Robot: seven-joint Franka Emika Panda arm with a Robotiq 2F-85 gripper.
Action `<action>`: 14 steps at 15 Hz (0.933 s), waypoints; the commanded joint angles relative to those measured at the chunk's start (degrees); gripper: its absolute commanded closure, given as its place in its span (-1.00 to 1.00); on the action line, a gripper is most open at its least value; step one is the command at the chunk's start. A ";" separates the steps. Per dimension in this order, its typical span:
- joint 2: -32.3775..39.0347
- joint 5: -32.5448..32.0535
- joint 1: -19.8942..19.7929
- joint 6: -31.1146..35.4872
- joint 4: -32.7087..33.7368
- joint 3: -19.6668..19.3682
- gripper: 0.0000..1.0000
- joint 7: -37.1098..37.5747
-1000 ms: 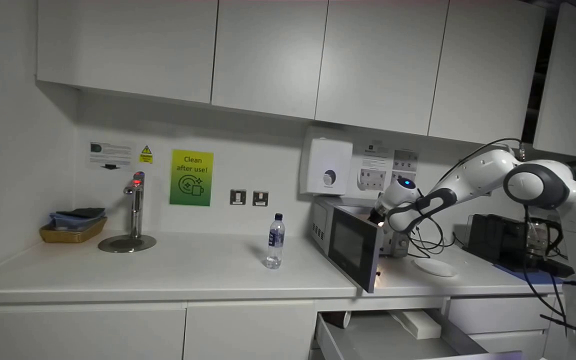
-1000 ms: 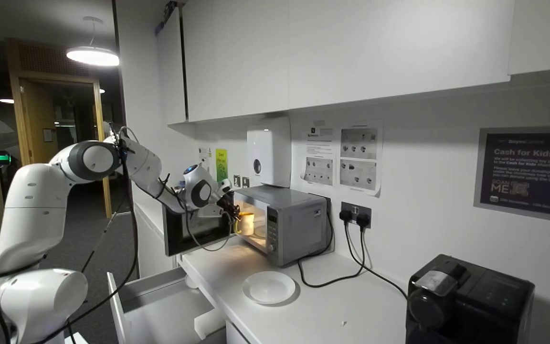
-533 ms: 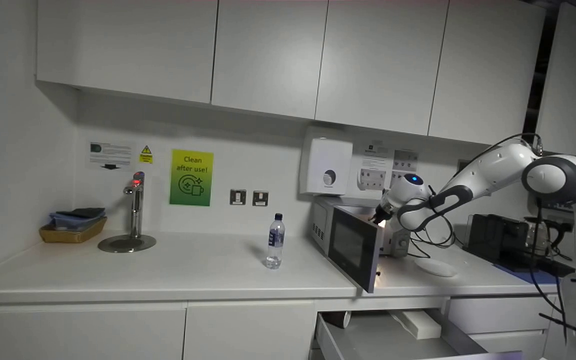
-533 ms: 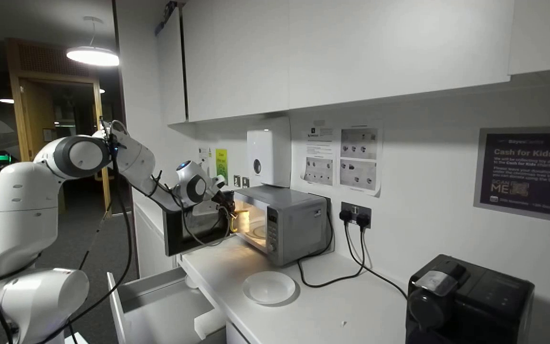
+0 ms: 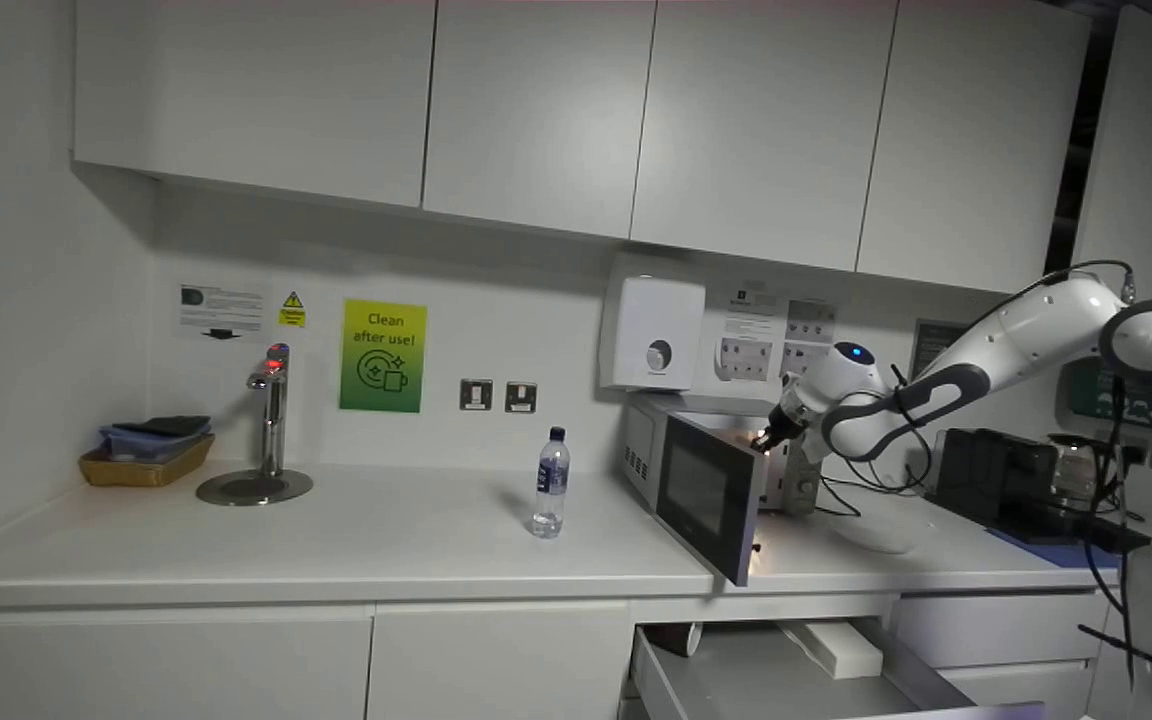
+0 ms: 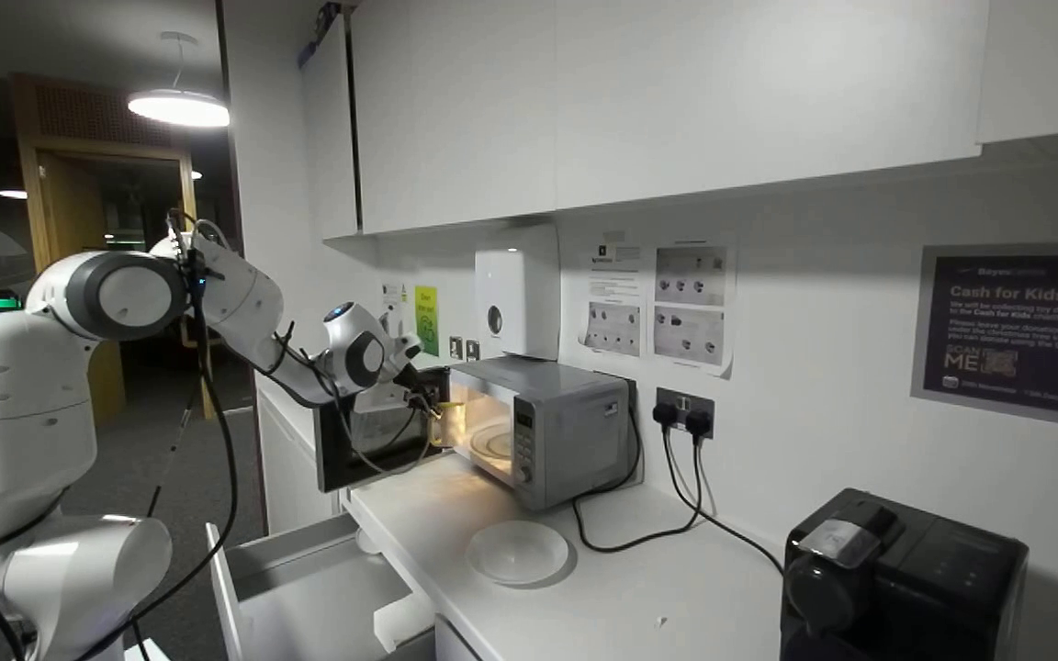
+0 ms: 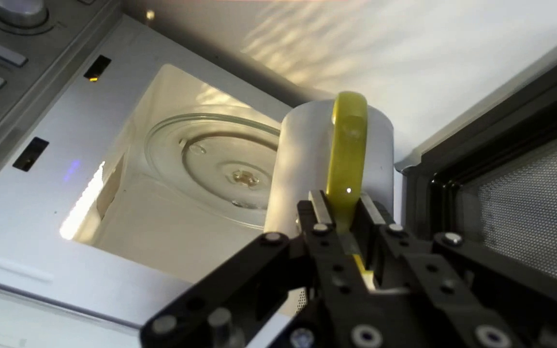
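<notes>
In wrist view only: yellow mug handle [image 7: 350,145] clearly clamped between fingers [image 7: 320,208].

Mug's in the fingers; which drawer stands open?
The drawer below the microwave door, pulled out from the counter; the stacked drawers beside it are shut.

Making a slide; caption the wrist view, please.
The hand grips a mug by its yellow handle at an open microwave.

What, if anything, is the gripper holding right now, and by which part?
The gripper holds a mug by its yellow handle, pinched between the fingertips.
</notes>
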 commanded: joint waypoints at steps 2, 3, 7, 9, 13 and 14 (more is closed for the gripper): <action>-9.54 -3.24 -0.27 -1.56 -7.03 0.31 0.91 -0.39; -10.76 -4.35 -0.64 -1.54 -8.25 0.43 0.91 0.19; -15.47 -8.58 -2.33 -2.64 -12.12 1.25 0.91 1.44; -17.76 -10.50 -3.42 -3.53 -13.92 1.57 0.91 1.83; -22.24 -13.64 -6.41 -6.29 -17.32 2.48 0.91 2.92; -23.25 -14.14 -7.33 -7.06 -18.04 2.85 0.91 3.44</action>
